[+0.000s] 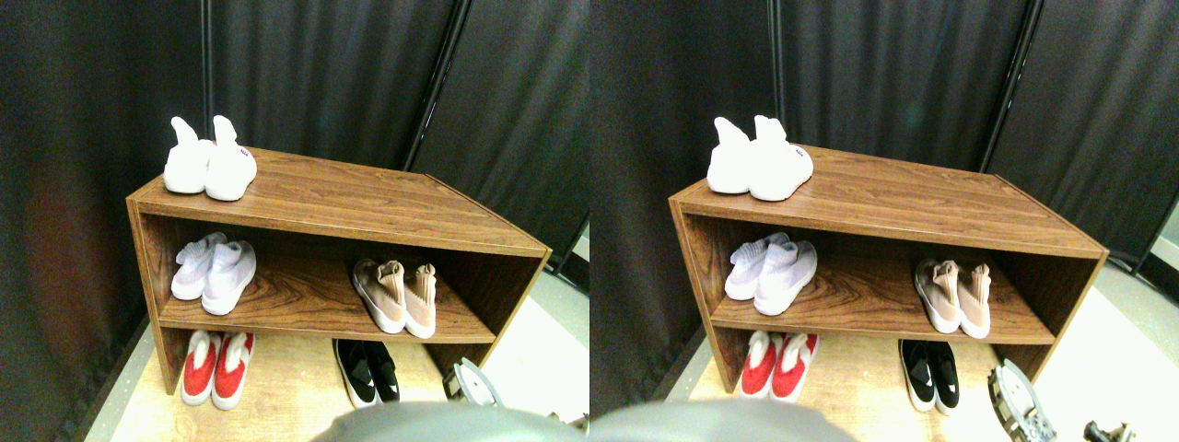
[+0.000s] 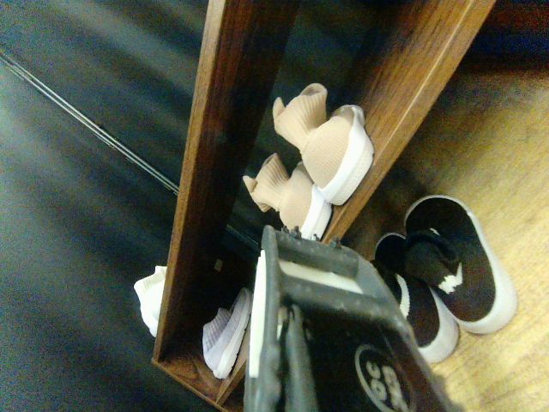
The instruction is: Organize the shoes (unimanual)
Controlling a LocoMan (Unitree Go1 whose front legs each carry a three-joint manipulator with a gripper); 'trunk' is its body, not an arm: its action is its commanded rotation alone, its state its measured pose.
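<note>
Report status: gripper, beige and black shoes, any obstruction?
Right gripper low beside black knit sneakers on floor. Beige-tan knit sneakers paired on wooden shelf. Nothing in the way.

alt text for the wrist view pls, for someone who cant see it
The beige-tan pair sits inside the wooden shoe rack, heels toward the camera, with the black pair on the floor below that shelf. The dark jaw frame of the right gripper fills the foreground, apart from both pairs.

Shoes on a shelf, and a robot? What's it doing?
A robot is tidying shoes on a wooden rack. Its right gripper hangs near the rack's lower right corner, holding nothing. The beige pair sits on the middle shelf, and the black pair is on the floor level below. White, pale and red pairs sit at the left.
</note>
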